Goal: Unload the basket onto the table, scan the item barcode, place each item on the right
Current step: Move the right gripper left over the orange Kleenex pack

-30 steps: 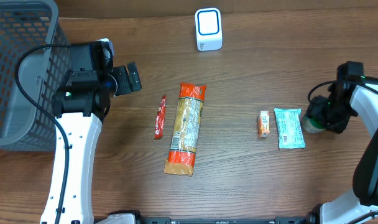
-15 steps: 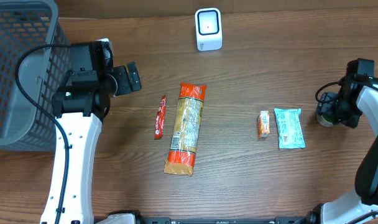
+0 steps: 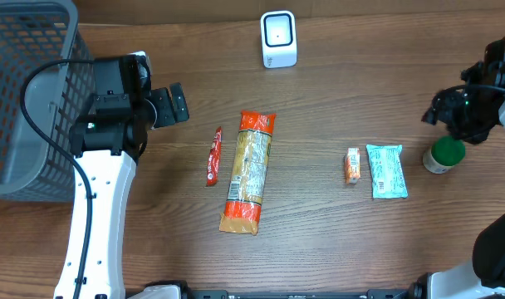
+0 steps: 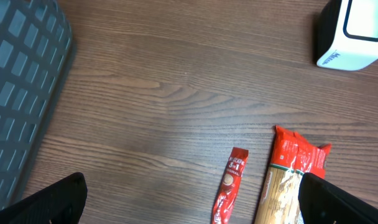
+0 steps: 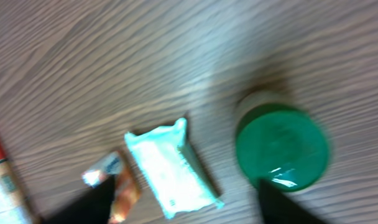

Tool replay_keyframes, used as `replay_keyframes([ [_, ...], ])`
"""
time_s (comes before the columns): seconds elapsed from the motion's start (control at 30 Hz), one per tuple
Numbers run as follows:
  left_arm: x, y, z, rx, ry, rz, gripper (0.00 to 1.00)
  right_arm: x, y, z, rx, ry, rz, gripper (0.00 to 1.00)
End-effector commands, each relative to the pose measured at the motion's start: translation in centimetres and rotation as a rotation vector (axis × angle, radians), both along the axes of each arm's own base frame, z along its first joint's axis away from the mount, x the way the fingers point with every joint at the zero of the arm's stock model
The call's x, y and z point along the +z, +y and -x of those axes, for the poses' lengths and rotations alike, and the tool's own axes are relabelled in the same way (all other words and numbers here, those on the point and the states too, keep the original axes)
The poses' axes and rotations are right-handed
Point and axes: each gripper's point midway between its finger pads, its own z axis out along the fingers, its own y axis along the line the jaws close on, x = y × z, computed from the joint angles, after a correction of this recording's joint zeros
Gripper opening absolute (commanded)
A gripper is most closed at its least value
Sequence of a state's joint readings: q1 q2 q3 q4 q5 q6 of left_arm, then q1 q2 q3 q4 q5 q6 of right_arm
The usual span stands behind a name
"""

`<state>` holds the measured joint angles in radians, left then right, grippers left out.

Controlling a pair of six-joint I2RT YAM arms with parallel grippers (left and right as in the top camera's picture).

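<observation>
At the far right of the wooden surface (image 3: 335,232) stands a small jar (image 3: 444,155), upright, with a round green lid and a pale body that shows only as a thin rim beneath the lid. It sits just right of a mint-green packet (image 3: 387,171) and does not touch it. From above the lid hides nearly all of the jar's side, so no print on it can be made out, and the right wrist view is too blurred to help.

The right pincer (image 3: 462,115) hangs just beyond the jar, on its far side, holding nothing. Its dark fingers (image 5: 77,208) show as smeared shapes well apart at the bottom of the wrist view, one overlapping the lid's edge in the picture. The arm itself is cut off by the right border.

The white scanner (image 3: 278,39) stands at the far middle edge, well apart from the jar.

The left pincer (image 3: 171,105) is spread wide and empty near the grey basket (image 3: 28,91), with only its finger (image 4: 49,199) ends in the corners of its own view
</observation>
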<state>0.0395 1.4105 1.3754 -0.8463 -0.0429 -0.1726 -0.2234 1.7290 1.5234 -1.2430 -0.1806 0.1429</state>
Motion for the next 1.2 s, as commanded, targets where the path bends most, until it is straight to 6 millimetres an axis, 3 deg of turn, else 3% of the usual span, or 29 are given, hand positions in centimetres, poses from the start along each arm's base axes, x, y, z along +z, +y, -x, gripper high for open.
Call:
replay_keyframes([
  [0.0,0.0,0.2,-0.1,-0.002,0.000,-0.018,1.00,-1.2,2.6,1.1,0.020,0.036,-0.129,0.29],
  [0.13,0.0,0.2,-0.1,-0.002,0.000,-0.018,1.00,-4.1,5.1,2.4,0.058,0.085,-0.172,0.17],
  [0.3,0.0,0.2,-0.1,-0.002,0.000,-0.018,1.00,-7.6,9.1,3.7,0.139,0.106,-0.205,0.17],
  [0.5,0.0,0.2,-0.1,-0.002,0.000,-0.018,1.00,-9.8,13.1,4.6,0.249,0.096,-0.199,0.17],
  [0.93,0.0,0.2,-0.1,-0.002,0.000,-0.018,1.00,-9.9,20.1,5.6,0.409,0.058,-0.203,0.19],
  [1.17,0.0,0.2,-0.1,-0.002,0.000,-0.018,1.00,-9.7,22.4,5.7,0.472,0.021,-0.208,0.22],
])
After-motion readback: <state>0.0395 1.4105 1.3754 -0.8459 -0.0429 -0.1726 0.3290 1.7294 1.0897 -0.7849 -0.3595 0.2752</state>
